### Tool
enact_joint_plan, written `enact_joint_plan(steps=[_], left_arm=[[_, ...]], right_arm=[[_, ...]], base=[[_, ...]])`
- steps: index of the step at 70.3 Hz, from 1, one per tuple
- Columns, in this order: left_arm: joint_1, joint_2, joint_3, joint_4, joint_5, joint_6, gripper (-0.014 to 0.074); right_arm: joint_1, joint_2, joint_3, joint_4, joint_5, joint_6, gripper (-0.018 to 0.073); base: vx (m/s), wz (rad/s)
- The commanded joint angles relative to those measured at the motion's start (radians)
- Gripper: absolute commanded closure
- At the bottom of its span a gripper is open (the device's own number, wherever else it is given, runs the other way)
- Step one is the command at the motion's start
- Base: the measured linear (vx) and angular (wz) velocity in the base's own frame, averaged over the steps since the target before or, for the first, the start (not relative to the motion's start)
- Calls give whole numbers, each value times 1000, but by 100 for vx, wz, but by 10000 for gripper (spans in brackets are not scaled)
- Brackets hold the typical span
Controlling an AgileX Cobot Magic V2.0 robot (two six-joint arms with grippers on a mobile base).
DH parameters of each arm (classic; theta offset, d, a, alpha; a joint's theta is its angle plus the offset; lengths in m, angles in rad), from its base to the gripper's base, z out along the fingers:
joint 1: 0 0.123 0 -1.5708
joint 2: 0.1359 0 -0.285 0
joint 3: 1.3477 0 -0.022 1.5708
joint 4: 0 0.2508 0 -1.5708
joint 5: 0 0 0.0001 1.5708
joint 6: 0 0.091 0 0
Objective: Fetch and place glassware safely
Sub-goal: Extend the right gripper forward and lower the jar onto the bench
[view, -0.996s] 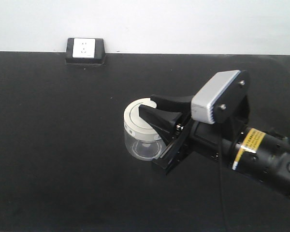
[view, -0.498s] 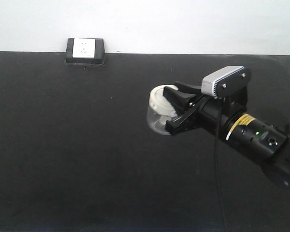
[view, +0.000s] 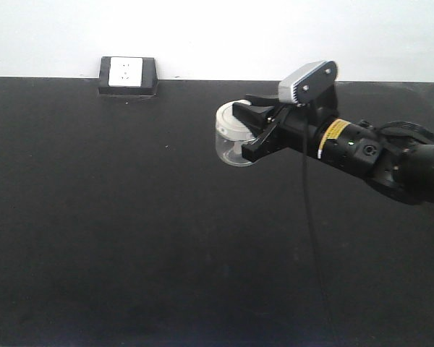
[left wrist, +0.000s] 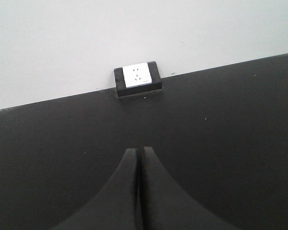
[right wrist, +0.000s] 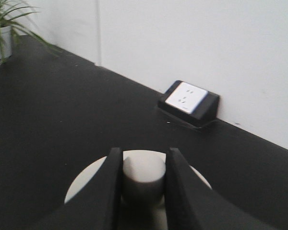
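1 lidded glass jar (view: 235, 137) stands nearly upright, lid up, its knob clamped in the right gripper's (view: 254, 129) jaws.

The front-facing camera looks down across the black surface (view: 130, 238) toward a white wall, wide and distant. The left wrist camera peers low over its closed pincer (left wrist: 138, 191) at the same wall. The right wrist camera, close in and angled sideways, shares with both the power socket box (view: 128, 76) (left wrist: 138, 78) (right wrist: 188, 102).
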Motion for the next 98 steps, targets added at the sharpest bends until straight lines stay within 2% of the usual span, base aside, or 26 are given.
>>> enact_joint_plan(steps=[1, 24, 33, 44, 79, 91, 98], left_arm=[[-5, -1, -25, -7, -70, -9, 603], [-5, -1, -25, -7, -70, -9, 603], [-5, -1, -25, -7, -70, -9, 603], [-5, -1, -25, -7, -70, -9, 603], [-5, -1, -25, -7, -70, -9, 603], [-5, -1, -25, -7, -70, -9, 603], [-5, -1, -25, -7, -70, -9, 603]], right_arm=[[-4, 8, -60, 20, -129, -3, 560], [-4, 181, -67, 25, -234, -117, 560], [-4, 236, -67, 66, -286, -176, 560], [-4, 290, -67, 121, -302, -182, 560], [-4, 347, -67, 149, -307, -210, 558], [-4, 347, -67, 149, -307, -210, 501], [-4, 347, -67, 148, -307, -210, 409]], base=[[0, 0], [0, 0], [0, 0], [0, 0], [0, 0], [0, 0], [0, 0]])
